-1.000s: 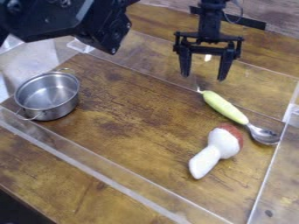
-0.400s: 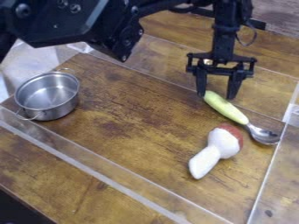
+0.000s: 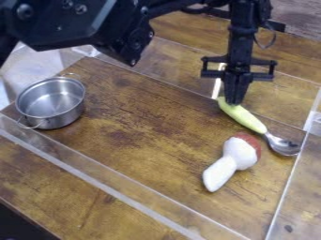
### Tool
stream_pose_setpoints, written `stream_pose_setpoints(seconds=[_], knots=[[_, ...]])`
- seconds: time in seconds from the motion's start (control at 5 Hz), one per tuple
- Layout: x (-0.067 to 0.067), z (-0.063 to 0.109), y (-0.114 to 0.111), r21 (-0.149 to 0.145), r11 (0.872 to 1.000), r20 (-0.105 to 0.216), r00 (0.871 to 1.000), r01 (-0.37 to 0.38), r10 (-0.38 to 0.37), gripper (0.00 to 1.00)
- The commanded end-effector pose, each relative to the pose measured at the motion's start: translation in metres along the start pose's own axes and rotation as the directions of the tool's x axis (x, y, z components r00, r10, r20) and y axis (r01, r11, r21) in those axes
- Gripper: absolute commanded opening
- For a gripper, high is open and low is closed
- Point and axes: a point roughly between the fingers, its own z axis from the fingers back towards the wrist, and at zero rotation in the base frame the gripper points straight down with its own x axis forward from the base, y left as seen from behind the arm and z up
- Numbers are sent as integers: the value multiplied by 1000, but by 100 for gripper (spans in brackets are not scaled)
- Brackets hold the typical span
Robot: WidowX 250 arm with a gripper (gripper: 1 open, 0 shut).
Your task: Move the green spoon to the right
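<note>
The green spoon [image 3: 247,117] lies slanted on the wooden table at the right, its pale yellow-green handle pointing up-left and its silver bowl [image 3: 283,144] at the lower right. My gripper [image 3: 231,97] points straight down over the upper end of the handle. Its dark fingers are drawn together there, with nothing between them. The spoon still rests on the table.
A white mushroom-shaped object with a red-brown tip [image 3: 234,159] lies just below the spoon. A round steel pot [image 3: 51,101] stands at the far left. The table's right edge [image 3: 309,120] runs close beside the spoon's bowl.
The gripper came down and to the right onto the spoon's handle. Its fingers, wide apart before, have closed together over the handle's upper end. The spoon has not shifted.
</note>
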Motion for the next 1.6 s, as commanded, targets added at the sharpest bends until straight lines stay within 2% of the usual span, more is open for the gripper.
stream_pose_setpoints(seconds=[0.0, 0.2, 0.4, 0.6, 0.8, 1.0, 1.4], knots=[[-2, 44, -9, -64, 997, 87, 995, 44, -38, 0], [-4, 45, -13, -57, 989, 82, 987, 140, -135, 0], [-8, 48, -18, -59, 971, 74, 971, 230, -226, 0], [-14, 43, -29, -67, 972, 75, 972, 227, -222, 0], [-14, 49, -28, -68, 983, 66, 984, 169, -165, 100], [-15, 57, -25, -73, 991, 57, 993, 110, -106, 100], [-24, 57, -48, -33, 992, 18, 992, 123, -123, 100]])
